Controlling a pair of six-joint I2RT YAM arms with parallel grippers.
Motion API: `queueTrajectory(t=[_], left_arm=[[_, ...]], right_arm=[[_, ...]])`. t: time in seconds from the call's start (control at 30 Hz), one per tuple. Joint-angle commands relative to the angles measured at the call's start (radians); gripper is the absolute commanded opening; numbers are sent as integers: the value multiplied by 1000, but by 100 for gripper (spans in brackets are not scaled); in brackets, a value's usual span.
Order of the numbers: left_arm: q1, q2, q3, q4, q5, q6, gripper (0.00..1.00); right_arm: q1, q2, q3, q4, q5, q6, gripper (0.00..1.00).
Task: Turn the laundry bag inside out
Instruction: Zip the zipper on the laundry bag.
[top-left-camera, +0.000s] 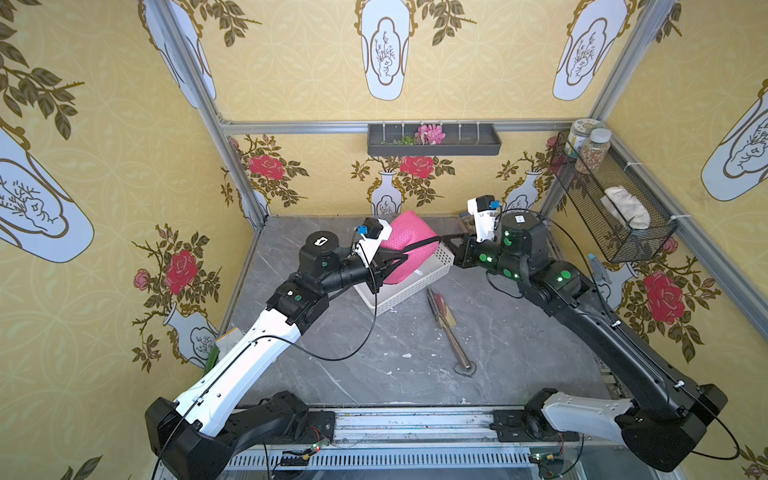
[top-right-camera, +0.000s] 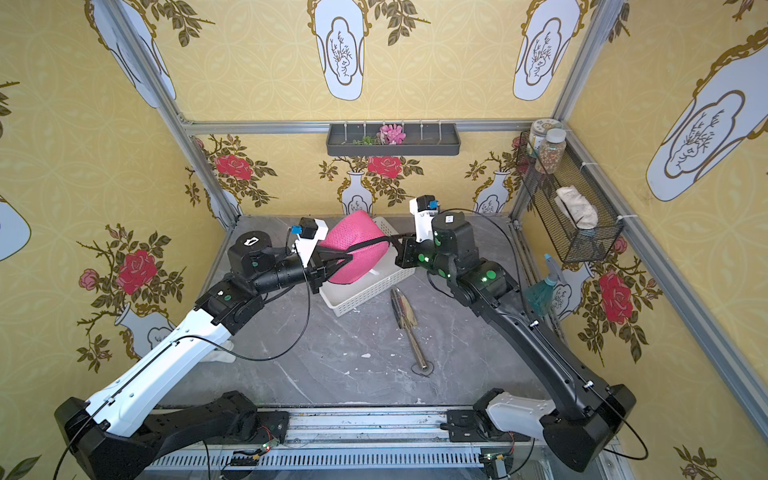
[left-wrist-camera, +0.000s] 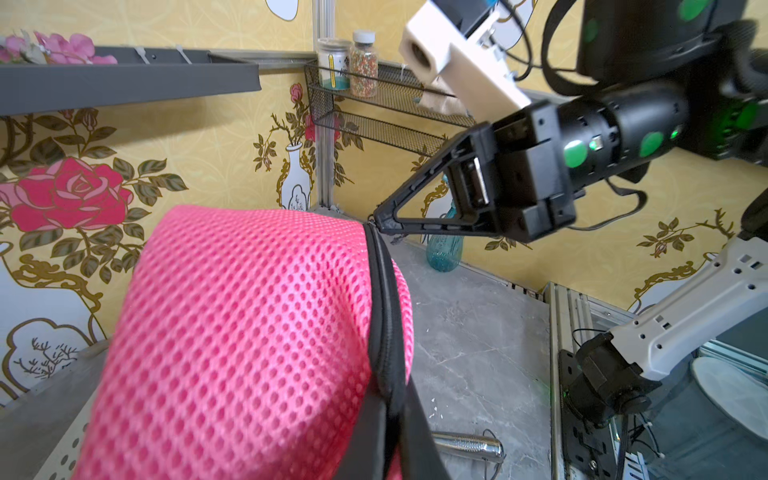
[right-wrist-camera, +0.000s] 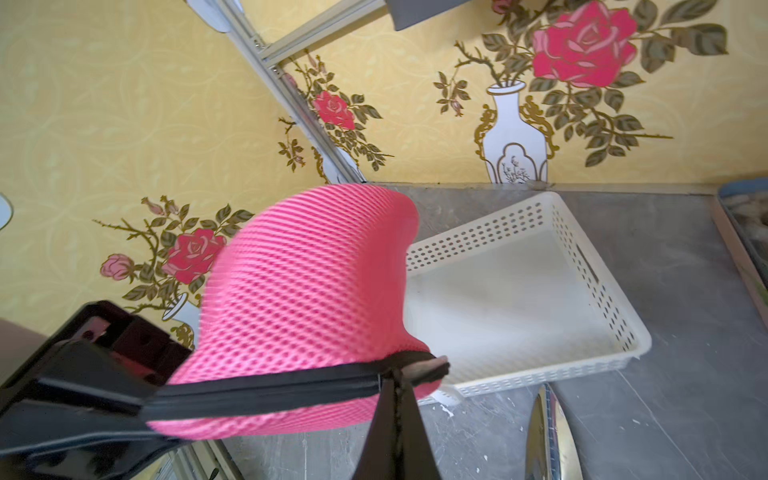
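Note:
The laundry bag (top-left-camera: 411, 245) (top-right-camera: 353, 241), a pink mesh dome with a black zipper trim, hangs in the air over the white perforated basket (top-left-camera: 407, 297) (right-wrist-camera: 540, 365), stretched between both grippers. My left gripper (top-left-camera: 401, 261) (left-wrist-camera: 392, 399) is shut on the zipper trim at the bag's left end. My right gripper (top-left-camera: 442, 238) (right-wrist-camera: 392, 370) is shut on the trim's other end, where a small pull tab sticks out. The zipper runs taut between them and looks closed. In the left wrist view the mesh (left-wrist-camera: 249, 332) fills the foreground.
A metal trowel (top-left-camera: 446, 328) (top-right-camera: 409, 328) lies on the grey table just in front of the basket. A teal spray bottle (top-right-camera: 540, 291) stands at the right edge. A wire rack (top-left-camera: 615, 208) hangs on the right wall and a dark shelf (top-left-camera: 434, 139) on the back wall.

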Motion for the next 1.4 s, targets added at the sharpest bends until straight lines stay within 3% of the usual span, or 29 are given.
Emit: queueTrajectory(t=[0.0,0.13,0.17,0.4,0.7,0.87,1.17,1.3,1.37], left_arm=[[10,-32,-48,152,19,-62,0],[24,-56,-117,288,36,-142,1],[24,-51,-119,281,33,-145,13],[18,18,-37,98,-10,-63,47],[10,49,19,7,47,16,56],[12,84,35,-87,35,39,48],[11,85,38,-91,60,41,17],[13,84,46,-82,66,38,0],[12,78,45,-71,65,36,0]], right_arm=[[-33,-13,-14,-6,37,58,0],[-40,-4,-6,4,12,66,0],[-38,-1,3,14,-2,63,0],[67,50,99,-6,-52,-49,0],[135,104,166,-51,-65,-113,0],[159,131,191,-55,-97,-133,0],[188,147,219,-67,-117,-161,0],[191,143,216,-74,-66,-152,0],[187,133,210,-84,-6,-136,0]])
